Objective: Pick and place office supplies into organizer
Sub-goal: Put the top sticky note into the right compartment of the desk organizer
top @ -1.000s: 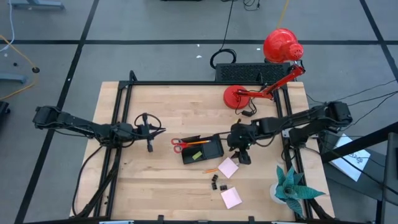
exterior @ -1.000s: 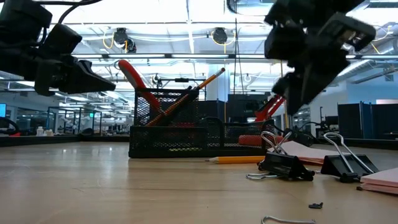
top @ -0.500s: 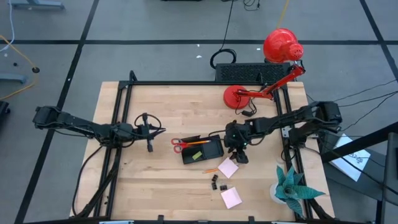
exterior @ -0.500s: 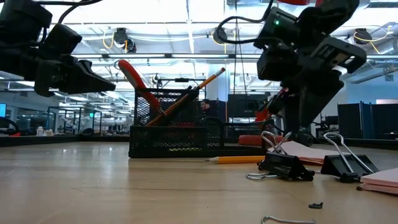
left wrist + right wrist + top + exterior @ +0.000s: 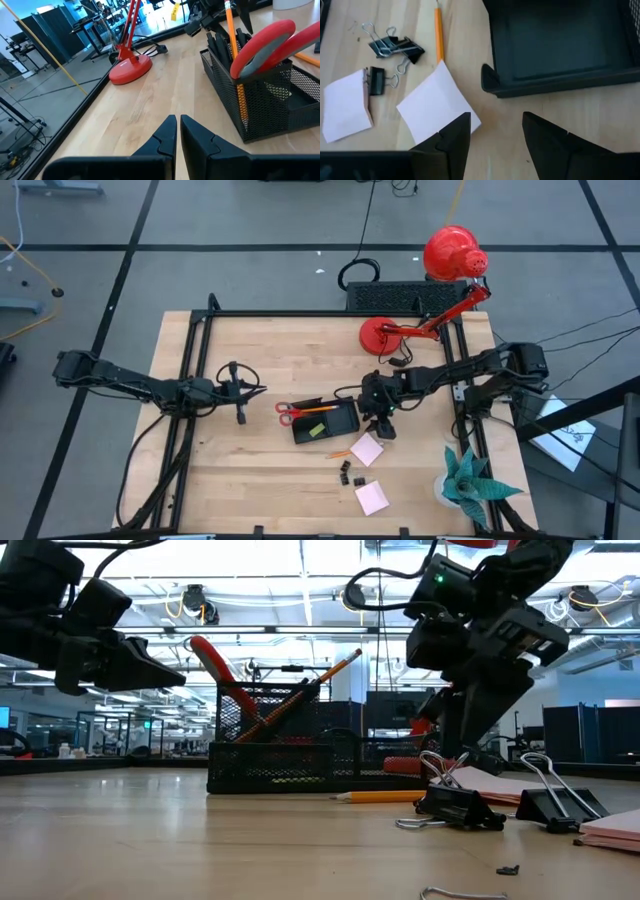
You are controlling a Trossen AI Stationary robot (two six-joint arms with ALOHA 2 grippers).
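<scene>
The right gripper (image 5: 492,135), jaws spread and empty, hangs over the sticky-note pad (image 5: 438,102) just beside the mesh organizer (image 5: 325,420); a low descent could crumple it. The left gripper (image 5: 177,132) waits shut.

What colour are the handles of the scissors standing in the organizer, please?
Red. The scissors show best in the left wrist view, handles up in the black mesh organizer.

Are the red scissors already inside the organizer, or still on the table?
Inside: the scissors stand handles-up in the organizer, beside a pencil.
</scene>
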